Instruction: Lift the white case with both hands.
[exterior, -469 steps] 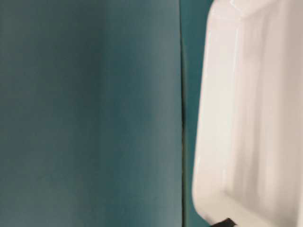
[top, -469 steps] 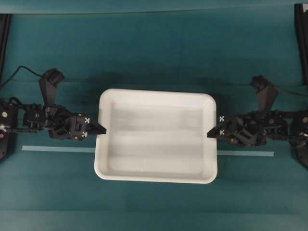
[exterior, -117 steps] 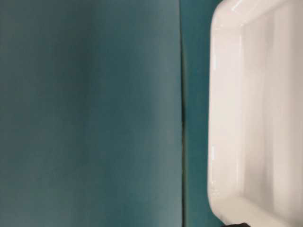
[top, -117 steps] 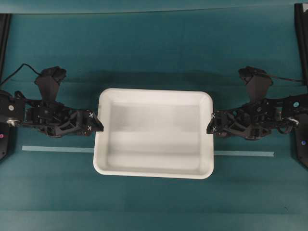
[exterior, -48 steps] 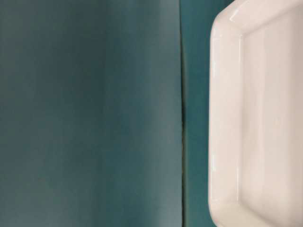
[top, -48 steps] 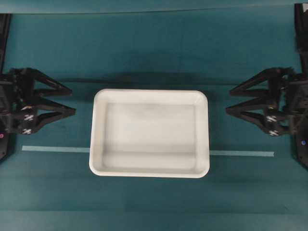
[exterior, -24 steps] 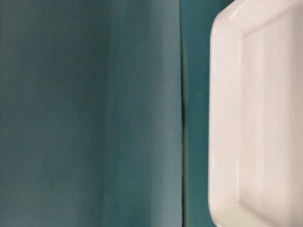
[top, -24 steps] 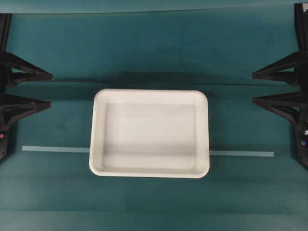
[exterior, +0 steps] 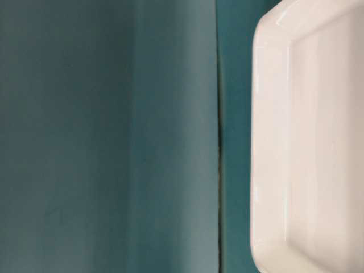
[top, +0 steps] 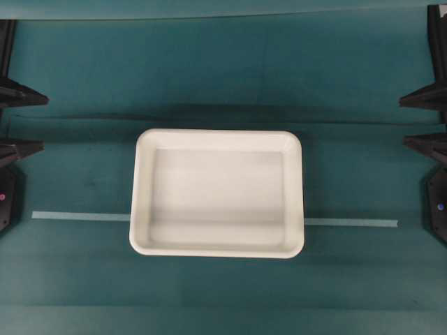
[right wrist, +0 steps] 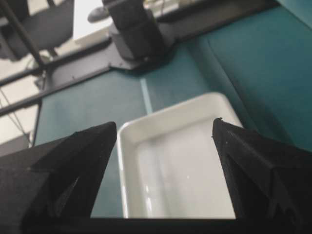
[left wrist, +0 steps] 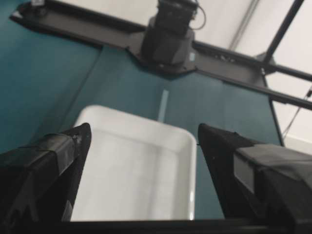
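Both of my arms have pulled back from the white case since ten seconds ago, when my fingertips were at its two short sides; the case has also shifted slightly toward the left of the overhead view.

Left to right, overhead view:
- My left fingers: only two black tips show at the left edge, spread wide, nothing between them. Well apart from the case.
- Pale tape strip runs across the teal desk, passing under the case and out again on the right.
- White case sits flat on the desk in the middle, long sides running left to right, rim up, nothing inside.
- My right fingers: two black tips at the right edge, also spread wide and holding nothing. Well apart from the case.

Left wrist view: both finger pads frame the case, which lies ahead on the desk; the opposite arm base stands beyond it.

Right wrist view: same arrangement, fingers wide apart, case ahead between them, untouched.

Table-level view: only two rounded corners and the rim between them of the case show, lying on the desk.
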Action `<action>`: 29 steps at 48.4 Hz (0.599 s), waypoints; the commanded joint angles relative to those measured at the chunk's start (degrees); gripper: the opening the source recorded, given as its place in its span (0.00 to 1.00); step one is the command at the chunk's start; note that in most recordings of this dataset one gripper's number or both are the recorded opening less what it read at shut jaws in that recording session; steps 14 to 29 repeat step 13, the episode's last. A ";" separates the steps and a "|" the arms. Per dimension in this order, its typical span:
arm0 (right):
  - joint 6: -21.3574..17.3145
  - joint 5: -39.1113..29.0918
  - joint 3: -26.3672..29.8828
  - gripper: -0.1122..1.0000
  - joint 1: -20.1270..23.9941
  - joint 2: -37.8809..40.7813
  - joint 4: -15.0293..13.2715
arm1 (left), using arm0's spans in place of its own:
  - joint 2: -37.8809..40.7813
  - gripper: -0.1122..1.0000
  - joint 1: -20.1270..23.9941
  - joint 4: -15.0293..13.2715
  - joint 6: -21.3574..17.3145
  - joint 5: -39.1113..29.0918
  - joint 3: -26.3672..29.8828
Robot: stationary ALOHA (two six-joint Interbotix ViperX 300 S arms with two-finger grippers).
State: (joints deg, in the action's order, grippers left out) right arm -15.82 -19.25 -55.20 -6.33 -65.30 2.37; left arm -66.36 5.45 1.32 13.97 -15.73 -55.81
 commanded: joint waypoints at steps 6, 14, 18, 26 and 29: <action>0.18 -0.09 0.79 0.87 -0.09 -0.26 -0.09 | 0.09 0.94 0.00 0.26 -0.09 -0.53 1.85; 0.26 0.00 0.70 0.87 -0.09 -0.35 -0.09 | 0.18 0.94 0.00 0.26 -0.18 -0.53 1.85; 0.26 0.00 0.70 0.87 -0.09 -0.35 -0.09 | 0.18 0.94 0.00 0.26 -0.18 -0.53 1.85; 0.26 0.00 0.70 0.87 -0.09 -0.35 -0.09 | 0.18 0.94 0.00 0.26 -0.18 -0.53 1.85; 0.26 0.00 0.70 0.87 -0.09 -0.35 -0.09 | 0.18 0.94 0.00 0.26 -0.18 -0.53 1.85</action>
